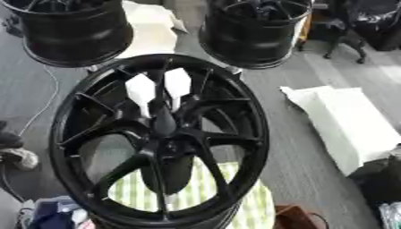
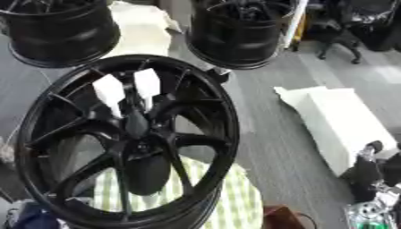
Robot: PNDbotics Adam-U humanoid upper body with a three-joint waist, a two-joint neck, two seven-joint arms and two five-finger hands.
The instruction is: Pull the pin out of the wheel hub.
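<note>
A large black wheel hub [image 1: 78, 134] stands tilted in the middle, its spokes meeting at a dark centre [image 1: 164, 127]. Two white paddle-shaped pieces, one on the left [image 1: 141, 89] and one on the right [image 1: 178, 82], stick up among the upper spokes, with narrow stems pointing down toward the centre. My right hand [image 2: 366, 172] shows in the right eye view's lower right corner. Its black fingers point up, well away from the hub, and it holds nothing. My left hand is not seen.
Two more black rims stand behind, at back left [image 1: 74, 38] and back right [image 1: 250, 42]. A green-and-white checked cloth [image 1: 250, 210] lies under the hub. A white box [image 1: 352, 125] lies on the floor at right. A dark and grey shape [image 1: 12, 152] with a cable sits at the left edge.
</note>
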